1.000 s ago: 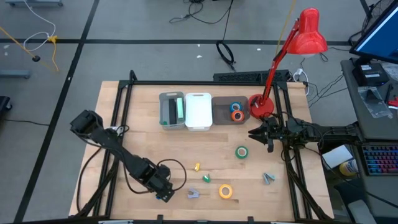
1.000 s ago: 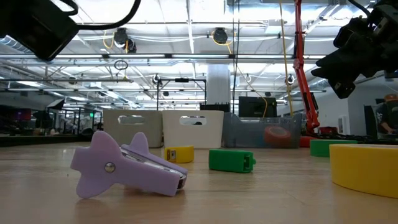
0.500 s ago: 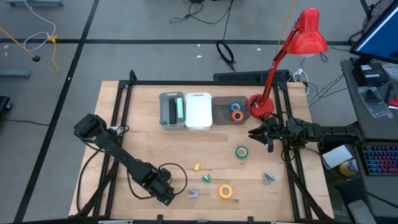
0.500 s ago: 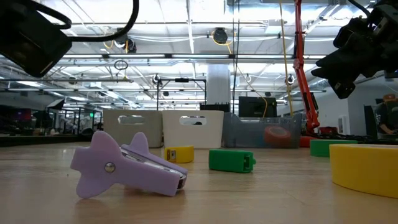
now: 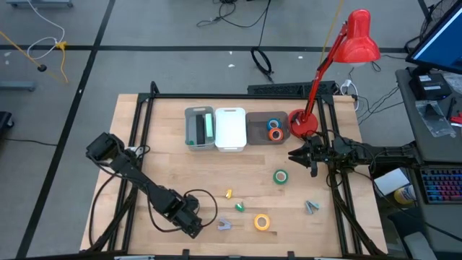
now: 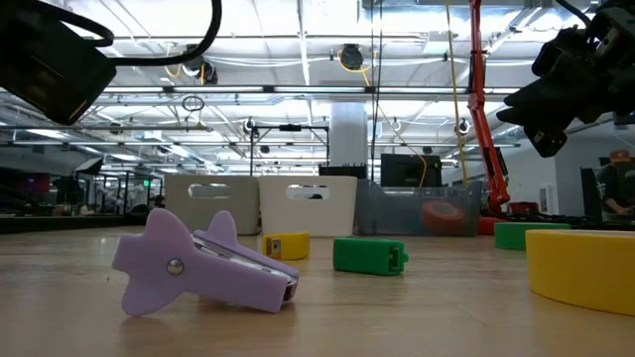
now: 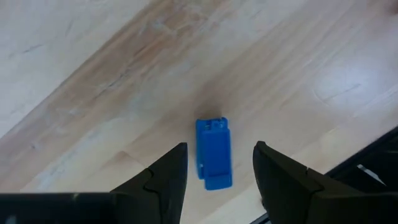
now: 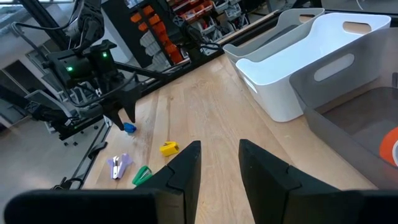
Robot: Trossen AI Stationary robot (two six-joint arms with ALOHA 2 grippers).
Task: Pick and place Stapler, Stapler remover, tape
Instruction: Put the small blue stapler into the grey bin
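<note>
A small blue stapler [image 7: 212,155] lies flat on the wooden table near its front edge. My left gripper [image 7: 219,148] points down over it, open, with one finger on each side and neither touching it; in the high view the gripper [image 5: 192,226] hides it. A purple stapler remover [image 5: 224,225], a yellow tape roll [image 5: 261,222], a green stapler [image 5: 239,206] and a yellow stapler [image 5: 228,193] lie to its right. A green tape roll [image 5: 280,176] and a grey stapler remover [image 5: 311,207] lie farther right. My right gripper [image 5: 294,155] waits open at the right.
Three bins stand in a row at the back: a grey one [image 5: 193,130] holding a green thing, a white one [image 5: 230,130], and a grey one [image 5: 257,130] with blue and orange tape rolls. A red desk lamp [image 5: 303,123] stands at the back right.
My left gripper has sunk a little toward the table over the blue stapler and then kept still, its fingers as wide apart as before. Nothing on the table has moved.
</note>
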